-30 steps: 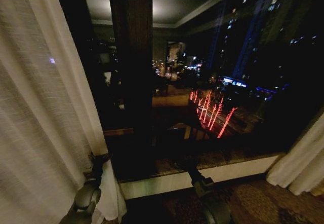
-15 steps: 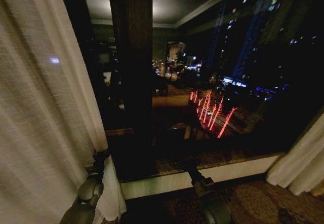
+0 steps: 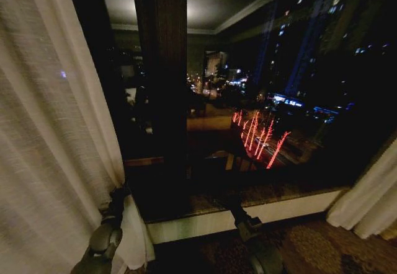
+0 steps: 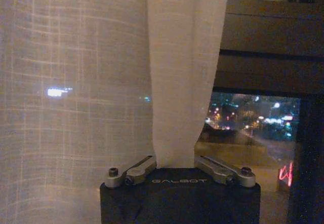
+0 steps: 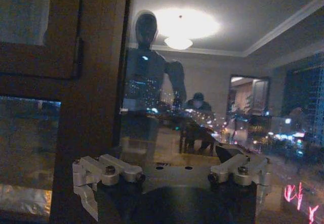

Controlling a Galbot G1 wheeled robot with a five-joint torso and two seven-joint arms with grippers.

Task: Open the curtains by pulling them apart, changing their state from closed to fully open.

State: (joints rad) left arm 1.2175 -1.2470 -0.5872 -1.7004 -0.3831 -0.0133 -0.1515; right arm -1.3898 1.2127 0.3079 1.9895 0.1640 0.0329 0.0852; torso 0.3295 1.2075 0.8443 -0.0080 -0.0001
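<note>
The left curtain [image 3: 49, 131], sheer and cream-white, hangs bunched along the left side of the head view. My left gripper [image 3: 118, 194] is shut on its inner edge low down, just above the sill. In the left wrist view a fold of that curtain [image 4: 182, 82] runs down between the closed fingers of the left gripper [image 4: 174, 164]. The right curtain [image 3: 369, 203] is gathered at the far right, low down. My right gripper [image 3: 226, 201] stands open by the sill at the middle, well away from both panels. In its own wrist view the right gripper [image 5: 169, 176] holds nothing and faces the glass.
Between the panels is a dark window with night city lights and a reflection of the room. A dark wooden window post [image 3: 161, 88] rises left of centre. A pale sill [image 3: 273, 211] runs below the glass, and patterned carpet [image 3: 322, 249] lies beneath it.
The left gripper and the curtain edge it holds swayed slightly right, then back left. The right arm has not moved.
</note>
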